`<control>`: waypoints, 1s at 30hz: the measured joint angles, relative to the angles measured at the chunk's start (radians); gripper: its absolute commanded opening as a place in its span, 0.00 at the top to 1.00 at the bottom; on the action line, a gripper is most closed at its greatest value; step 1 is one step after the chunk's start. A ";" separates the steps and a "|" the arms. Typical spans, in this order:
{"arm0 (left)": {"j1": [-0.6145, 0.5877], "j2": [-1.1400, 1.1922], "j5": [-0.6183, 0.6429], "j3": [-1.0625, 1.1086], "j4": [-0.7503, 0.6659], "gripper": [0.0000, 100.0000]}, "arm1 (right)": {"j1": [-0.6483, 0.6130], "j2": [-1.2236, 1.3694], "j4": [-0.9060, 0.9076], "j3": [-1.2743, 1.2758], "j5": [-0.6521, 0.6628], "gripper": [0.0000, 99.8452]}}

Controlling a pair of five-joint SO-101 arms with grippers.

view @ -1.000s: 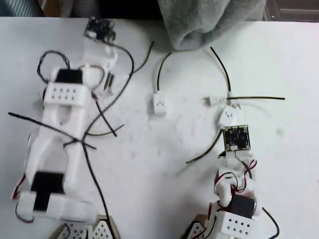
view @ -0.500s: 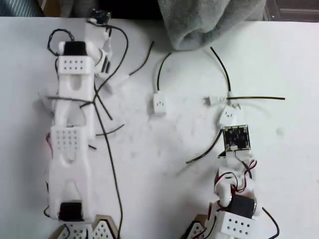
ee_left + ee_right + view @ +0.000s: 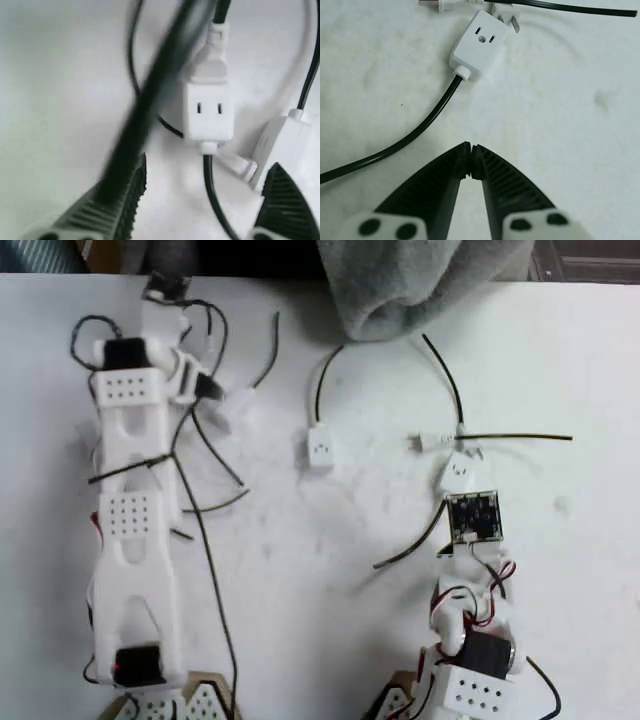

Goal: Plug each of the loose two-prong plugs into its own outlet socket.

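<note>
Nearest on the right side, right claw (image 3: 470, 152) shut, ribbed black tips pressed together on nothing, above bare white table (image 3: 560, 125). Just beyond, a white socket (image 3: 480, 44) lying face up, its cord (image 3: 420, 132) trailing back past the claw. At that socket's far corner, a two-prong plug (image 3: 507, 15), just beside it, prongs free; contact impossible to judge. Next to that, a second plug (image 3: 442, 5), also loose, pointing away from the socket.

On the left side, arm stretched far up the table, left claw (image 3: 200, 200) spread wide, holding nothing. Across one finger, a blurred black cable (image 3: 150, 110). Farther out between the fingers, a socket block (image 3: 207, 115) with two slots showing and a plug body (image 3: 212, 57) butted against its far end; seated or not, cannot tell. Close by the other finger, another white block (image 3: 282, 142).

Mid-table between the arms, a lone socket (image 3: 320, 448), face up, lead (image 3: 322, 380) arcing toward the grey cloth (image 3: 430, 285) at the far edge.
</note>
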 measured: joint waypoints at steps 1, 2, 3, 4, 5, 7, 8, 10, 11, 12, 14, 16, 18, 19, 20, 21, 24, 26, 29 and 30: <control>-0.011 -0.032 0.000 0.000 0.012 0.63 | 0.000 0.000 0.000 0.000 0.000 0.98; -0.021 -0.068 -0.005 0.000 0.029 0.63 | 0.000 0.000 0.000 0.000 0.000 0.98; -0.034 -0.101 -0.012 0.000 0.044 0.63 | 0.000 0.000 0.000 0.000 0.000 0.98; -0.048 -0.137 -0.032 0.000 0.064 0.63 | 0.000 0.000 0.000 0.000 0.000 0.98; -0.063 -0.172 -0.057 0.000 0.083 0.63 | 0.000 0.000 0.000 0.000 0.000 0.98; -0.095 -0.236 -0.098 0.000 0.106 0.65 | 0.000 0.000 0.000 0.000 0.000 0.98; -0.117 -0.264 -0.109 0.000 0.112 0.66 | 0.000 0.000 0.000 0.000 0.000 0.98; -0.166 -0.311 -0.118 0.000 0.118 0.69 | 0.000 0.000 0.000 0.000 0.000 0.98; -0.196 -0.330 -0.120 0.000 0.118 0.70 | 0.000 0.000 0.000 0.000 0.000 0.98; -0.227 -0.345 -0.123 0.000 0.118 0.69 | 0.000 0.000 0.000 0.000 0.000 0.98; -0.287 -0.374 -0.123 0.025 0.118 0.69 | 0.000 0.000 0.000 0.000 0.000 0.98; -0.334 -0.400 -0.123 0.091 0.120 0.68 | 0.000 0.000 0.000 0.000 0.000 0.98; -0.368 -0.433 -0.123 0.192 0.120 0.68 | 0.000 0.000 0.000 0.000 0.000 0.98; -0.384 -0.453 -0.123 0.250 0.120 0.68 | 0.000 0.000 0.000 0.000 0.000 0.98; -0.394 -0.477 -0.123 0.313 0.120 0.68 | 0.000 0.000 0.000 0.000 0.000 0.98; -0.400 -0.502 -0.120 0.377 0.120 0.68 | 0.000 0.000 0.000 0.000 0.000 0.98; -0.405 -0.555 -0.083 0.562 0.120 0.68 | 0.000 0.000 0.000 0.000 0.000 0.98; -0.404 -0.565 -0.049 0.667 0.091 0.68 | 0.000 0.000 0.000 0.000 0.000 0.98; -0.404 -0.565 -0.029 0.809 -0.018 0.68 | 0.000 0.000 0.000 0.000 0.000 0.98; -0.404 -0.565 -0.029 0.852 -0.061 0.69 | 0.000 0.000 0.000 0.000 0.000 0.98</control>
